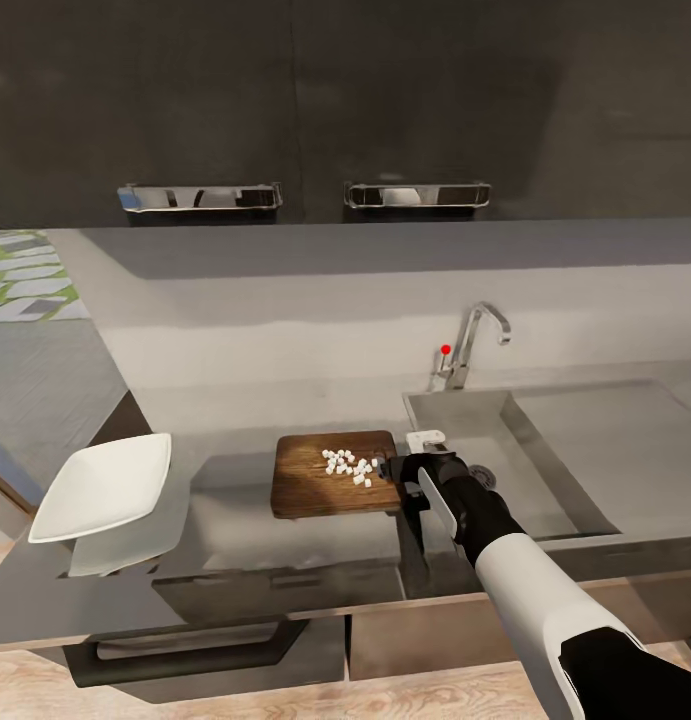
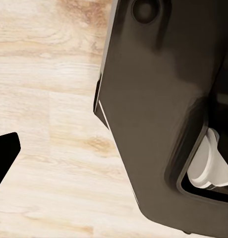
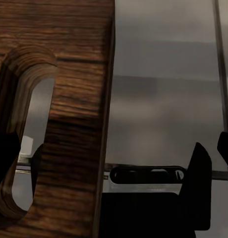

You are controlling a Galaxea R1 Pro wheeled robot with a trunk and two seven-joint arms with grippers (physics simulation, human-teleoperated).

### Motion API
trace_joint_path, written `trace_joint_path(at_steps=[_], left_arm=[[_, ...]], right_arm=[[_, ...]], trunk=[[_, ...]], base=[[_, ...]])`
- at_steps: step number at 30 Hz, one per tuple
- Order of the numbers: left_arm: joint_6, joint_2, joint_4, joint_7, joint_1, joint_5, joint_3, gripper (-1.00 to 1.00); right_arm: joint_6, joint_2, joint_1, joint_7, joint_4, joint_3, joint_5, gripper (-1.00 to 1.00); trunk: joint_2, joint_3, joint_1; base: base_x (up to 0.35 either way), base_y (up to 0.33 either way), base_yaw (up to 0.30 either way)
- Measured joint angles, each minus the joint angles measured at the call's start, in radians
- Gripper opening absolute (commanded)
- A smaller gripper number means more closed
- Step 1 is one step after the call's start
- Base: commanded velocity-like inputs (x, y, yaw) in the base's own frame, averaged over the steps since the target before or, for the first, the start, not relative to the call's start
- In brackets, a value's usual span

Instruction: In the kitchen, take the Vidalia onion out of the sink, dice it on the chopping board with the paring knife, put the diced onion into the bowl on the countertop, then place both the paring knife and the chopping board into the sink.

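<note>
diced onion (image 1: 349, 466) lies in a small heap on the chopping board (image 1: 315, 490), whose right edge the right gripper (image 1: 397, 482) meets at the handle slot (image 3: 25, 148); whether its fingers are closed cannot be told. the board rests on the countertop (image 1: 235, 520) between bowl (image 1: 105, 487) and sink (image 1: 530, 450).

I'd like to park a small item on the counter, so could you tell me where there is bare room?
The grey countertop is bare between the white squarish bowl and the brown wooden chopping board. The board's right end is crowded by white onion cubes and the right gripper.
</note>
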Motion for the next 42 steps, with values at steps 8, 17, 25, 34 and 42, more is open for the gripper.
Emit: trace_joint_path(at_steps=[8,17,25,34,42], left_arm=[[0.000,0.000,0.000,0.000,0.000,0.000,0.000,1.00],[0.000,-0.001,0.000,0.000,0.000,0.000,0.000,1.00],[0.000,0.000,0.000,0.000,0.000,0.000,0.000,1.00],[0.000,0.000,0.000,0.000,0.000,0.000,0.000,1.00],[0.000,0.000,0.000,0.000,0.000,0.000,0.000,1.00]], right_arm=[[0.000,0.000,0.000,0.000,0.000,0.000,0.000,1.00],[0.000,0.000,0.000,0.000,0.000,0.000,0.001,1.00],[0.000,0.000,0.000,0.000,0.000,0.000,0.000,1.00],[0.000,0.000,0.000,0.000,0.000,0.000,0.000,1.00],[0.000,0.000,0.000,-0.001,0.000,0.000,0.000,1.00]], trunk=[[0.000,0.000,0.000],[0.000,0.003,0.000],[0.000,0.010,0.000],[0.000,0.013,0.000],[0.000,0.013,0.000]], base=[[0.000,0.000,0.000],[0.000,0.000,0.000],[0.000,0.000,0.000],[0.000,0.019,0.000],[0.000,0.161,0.000]])
